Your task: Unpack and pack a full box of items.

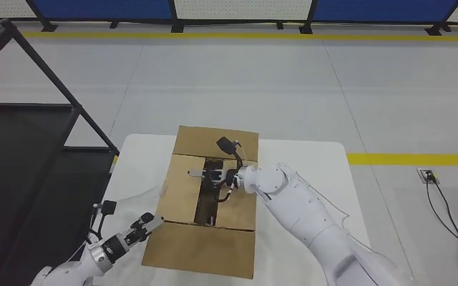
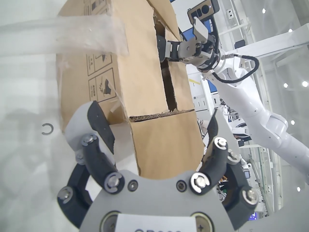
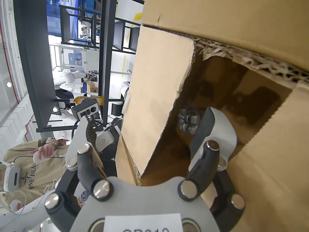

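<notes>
A brown cardboard box point(image 1: 207, 247) stands in the middle of the white table point(image 1: 300, 164), its top flaps parted along a narrow gap. My right gripper point(image 1: 212, 175) is open at that gap, one finger point(image 3: 212, 126) inside the box and the other point(image 3: 83, 134) outside a raised flap point(image 3: 157, 92). A dark round item point(image 3: 188, 121) lies inside the box. My left gripper point(image 2: 157, 126) is open at the box's near left corner point(image 1: 148, 220), with a flap edge point(image 2: 164, 143) between its fingers. The left wrist view also shows the right gripper point(image 2: 166, 49) at the gap.
A strip of clear tape point(image 2: 72, 34) hangs off the box's side. A small C-shaped ring point(image 2: 47, 129) lies on the table beside the box. A black metal rack point(image 1: 43, 164) stands left of the table.
</notes>
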Controlling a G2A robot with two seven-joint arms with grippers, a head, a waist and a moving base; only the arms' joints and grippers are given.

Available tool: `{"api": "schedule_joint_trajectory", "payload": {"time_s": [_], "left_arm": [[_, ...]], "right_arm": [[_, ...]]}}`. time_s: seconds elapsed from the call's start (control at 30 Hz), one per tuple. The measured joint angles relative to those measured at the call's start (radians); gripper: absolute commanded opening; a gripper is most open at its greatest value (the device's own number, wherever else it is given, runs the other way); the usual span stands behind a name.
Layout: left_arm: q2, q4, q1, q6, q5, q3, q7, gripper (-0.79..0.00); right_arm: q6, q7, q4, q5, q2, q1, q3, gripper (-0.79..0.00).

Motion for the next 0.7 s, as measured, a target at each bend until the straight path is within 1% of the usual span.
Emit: {"api": "schedule_joint_trajectory", "payload": {"time_s": [0.17,0.3,0.5,0.7], "left_arm": [[0.000,-0.015,0.013,-0.016,0.002,0.005,-0.016,0.000],[0.000,-0.015,0.022,-0.020,0.007,-0.005,0.001,0.000],[0.002,-0.023,0.046,-0.033,0.011,-0.050,0.031,0.000],[0.005,-0.083,0.095,-0.049,0.051,-0.095,0.055,0.000]], "right_arm": [[-0.028,0.044,0.046,0.028,-0.026,0.013,-0.001,0.000],[-0.060,0.089,0.074,0.066,-0.042,0.021,0.009,0.000],[-0.134,0.156,0.101,0.153,-0.057,0.035,0.048,0.000],[-0.172,0.198,0.095,0.201,-0.067,0.050,0.074,0.000]]}}
